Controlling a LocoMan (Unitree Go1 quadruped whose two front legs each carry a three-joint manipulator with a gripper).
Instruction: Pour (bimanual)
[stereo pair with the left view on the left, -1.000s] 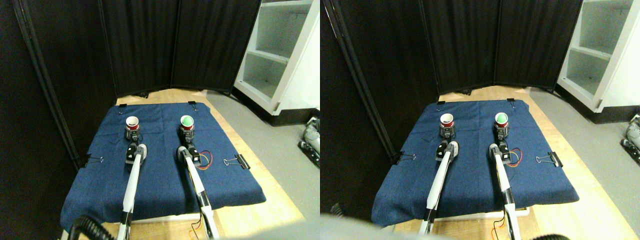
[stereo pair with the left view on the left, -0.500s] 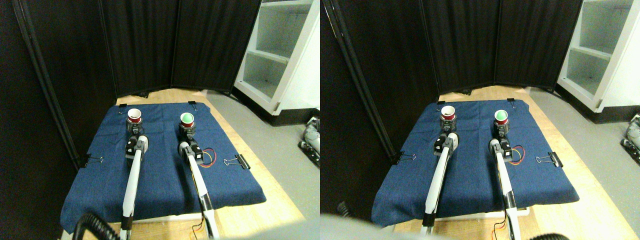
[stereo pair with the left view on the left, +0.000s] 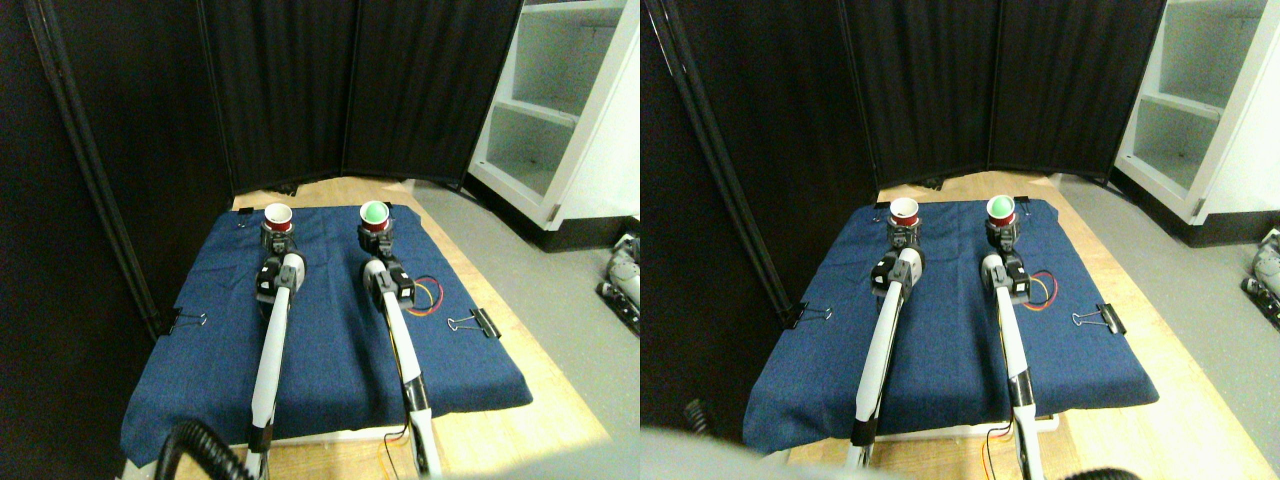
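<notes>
Left pincer (stereo pair with the left view on the left: 275, 238) at white-lined red cup (stereo pair with the left view on the left: 277, 216), right pincer (stereo pair with the left view on the left: 377, 236) at green-filled cup (stereo pair with the left view on the left: 374, 215).

Room lit from overhead, fairly bright on the right: white shelf (stereo pair with the left view on the left: 560, 110) and grey floor (stereo pair with the left view on the left: 560, 300) look a bit washed out. Left side dim; black curtains (stereo pair with the left view on the left: 300, 90) soak up light, almost no detail. Blue cloth (stereo pair with the left view on the left: 330, 340) evenly lit, w/ soft arm shadows falling on it. Wide-angle bend at edges, left pole leans. Overall soft, slightly grainy, small things lack crisp edges.
</notes>
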